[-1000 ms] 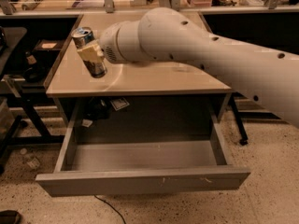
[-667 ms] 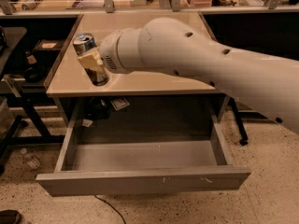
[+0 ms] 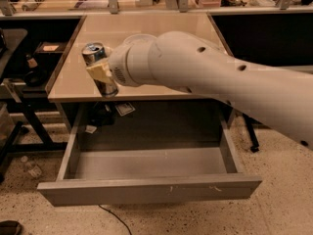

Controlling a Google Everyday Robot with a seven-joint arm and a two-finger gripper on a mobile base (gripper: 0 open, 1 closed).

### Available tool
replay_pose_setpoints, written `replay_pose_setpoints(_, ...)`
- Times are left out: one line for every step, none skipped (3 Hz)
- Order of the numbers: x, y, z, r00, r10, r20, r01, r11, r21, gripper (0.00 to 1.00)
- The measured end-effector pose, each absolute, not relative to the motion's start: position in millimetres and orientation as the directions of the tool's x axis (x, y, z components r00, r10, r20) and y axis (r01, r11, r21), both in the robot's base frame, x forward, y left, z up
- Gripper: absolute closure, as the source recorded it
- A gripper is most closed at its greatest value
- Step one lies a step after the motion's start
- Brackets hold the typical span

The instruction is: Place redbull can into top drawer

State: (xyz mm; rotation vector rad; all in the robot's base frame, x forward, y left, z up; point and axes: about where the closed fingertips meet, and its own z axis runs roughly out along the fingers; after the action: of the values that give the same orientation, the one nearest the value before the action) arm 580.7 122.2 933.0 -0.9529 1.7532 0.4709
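Can (image 3: 93,53) is clenched in my jaws over the front left part of desk (image 3: 161,28) (slightly tilted, I see); drawer (image 3: 146,191) stands open below.

A beige table (image 3: 146,26) stands on speckled floor (image 3: 286,212), dark desks (image 3: 266,35) flanking it, cluttered counter (image 3: 73,4) behind.

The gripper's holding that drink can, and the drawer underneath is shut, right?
Not quite. The camera view shows the top drawer pulled open, not shut. The rest is right: the gripper holds the redbull can, with the drawer underneath.
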Motion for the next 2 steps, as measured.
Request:
replay_pose_setpoints(553, 101, 910, -0.231, -0.341, -0.911, -0.738, 0.672, -0.065, 1.00)
replay_pose_setpoints(529, 86, 876, -0.305, -0.306, -0.902, -0.692, 0.722, -0.011, 1.00)
